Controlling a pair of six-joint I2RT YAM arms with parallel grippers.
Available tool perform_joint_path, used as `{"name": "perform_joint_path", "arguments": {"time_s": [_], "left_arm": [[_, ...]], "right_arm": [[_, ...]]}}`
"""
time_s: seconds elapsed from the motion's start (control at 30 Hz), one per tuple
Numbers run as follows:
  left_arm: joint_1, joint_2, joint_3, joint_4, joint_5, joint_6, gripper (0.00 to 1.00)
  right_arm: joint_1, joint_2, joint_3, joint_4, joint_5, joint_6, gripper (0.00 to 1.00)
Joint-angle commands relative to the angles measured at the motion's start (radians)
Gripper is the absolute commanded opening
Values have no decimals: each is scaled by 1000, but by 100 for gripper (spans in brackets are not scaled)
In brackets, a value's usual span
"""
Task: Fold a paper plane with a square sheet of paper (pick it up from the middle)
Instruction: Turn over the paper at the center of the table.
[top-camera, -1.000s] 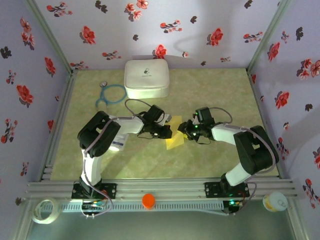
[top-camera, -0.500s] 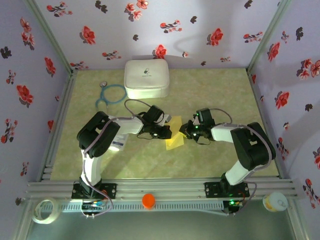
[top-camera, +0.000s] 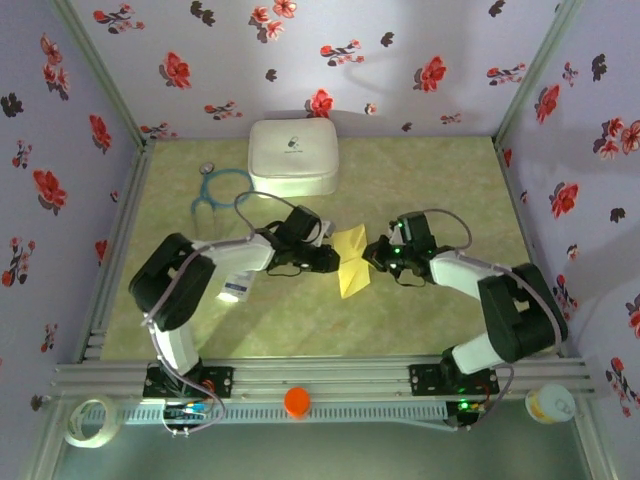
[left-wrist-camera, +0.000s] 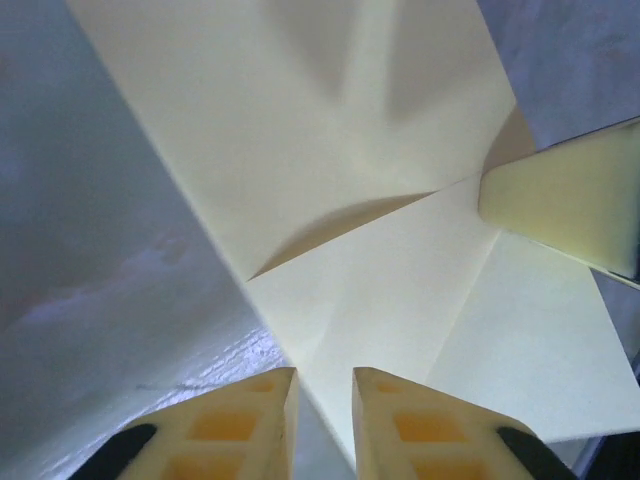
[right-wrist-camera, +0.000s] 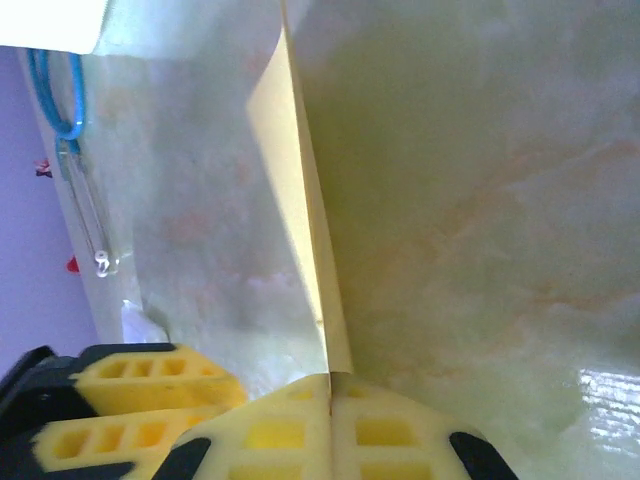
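The square sheet of paper (top-camera: 352, 270), yellow and creased with folded flaps, is held up between my two grippers at the middle of the table. My right gripper (top-camera: 373, 258) is shut on its right edge; in the right wrist view the sheet (right-wrist-camera: 300, 200) rises edge-on from the shut jaws (right-wrist-camera: 330, 385). My left gripper (top-camera: 329, 262) sits at the sheet's left side. In the left wrist view its jaws (left-wrist-camera: 324, 385) stand a little apart, with a corner of the paper (left-wrist-camera: 380, 250) reaching down into the gap. A right fingertip (left-wrist-camera: 570, 200) shows there on the far edge.
A white rounded case (top-camera: 292, 157) stands at the back, with a blue looped tube (top-camera: 222, 187) to its left. A small white packet (top-camera: 237, 287) lies under the left arm. The left gripper's fingers (right-wrist-camera: 150, 395) show close beside the right jaws. Flowered walls enclose the table.
The left jaws have parted slightly and the right jaws have shut on the paper's edge. The sheet now sits higher and more spread between the grippers; the left arm's elbow has swung left.
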Motion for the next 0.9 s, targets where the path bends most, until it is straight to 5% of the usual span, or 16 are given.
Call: {"name": "perform_joint_path", "arguments": {"time_s": [0.0,0.4,0.47,0.8,0.87], "left_arm": [[7,-131,-45,-19,-157,48,28],[9,-463,-228,-5,-524,127,48],[9,-496,-248,11,-551,145,61],[14,-526,-286,-4,-722,173,81],[15,-534,-279,-46,-749,151,99]], "right_arm": [[28,-75,66,-174,115,-137,2],[214,-192,229,-504,559,-341,1],[253,-207,245,-533,642,-369,1],[330,-176,297,-609,794,-415,1],[351,-150,319,-641,830,-421,1]]}}
